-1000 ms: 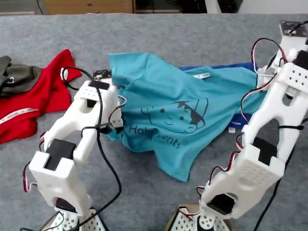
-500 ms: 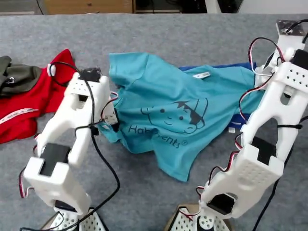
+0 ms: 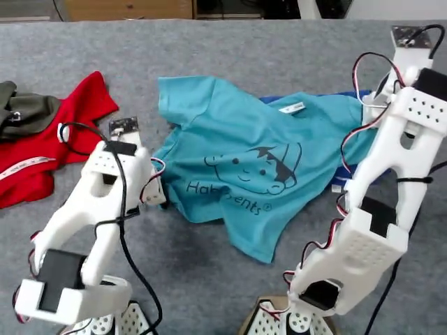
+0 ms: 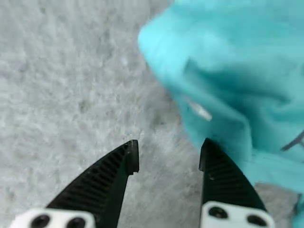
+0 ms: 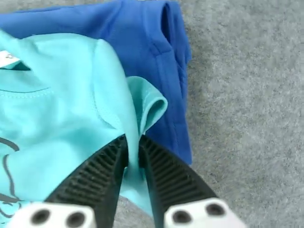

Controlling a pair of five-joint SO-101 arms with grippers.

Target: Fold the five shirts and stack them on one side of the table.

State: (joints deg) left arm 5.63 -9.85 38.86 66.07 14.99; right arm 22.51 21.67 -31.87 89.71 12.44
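Teal jersey, cotton by the look of it: the teal shirt (image 3: 244, 160) lies rumpled and print-up in the middle of the table (image 3: 279, 49), overlapping a blue shirt (image 5: 137, 33) that pokes out toward the right edge. Cloth like this is probably light, limp and stretchy. It will drape and drag rather than keep a shape, so it is best taken at a hem, sleeve or shoulder seam, where doubled fabric gives the fingers something to bite. The right gripper (image 5: 133, 138) has its jaws closed on a pinched ridge of teal fabric by the sleeve, beside the blue shirt. The left gripper (image 4: 169, 145) hangs with jaws apart above bare cover (image 4: 71, 71), just beside the teal shirt's opposite edge, with nothing between them. A red shirt (image 3: 49, 139) and an olive shirt (image 3: 24, 112) lie bunched at the left edge. The grey cover looks felt-like, likely grippy enough to catch cloth pulled across it. Beyond the far edge stands wooden furniture (image 3: 129, 8).
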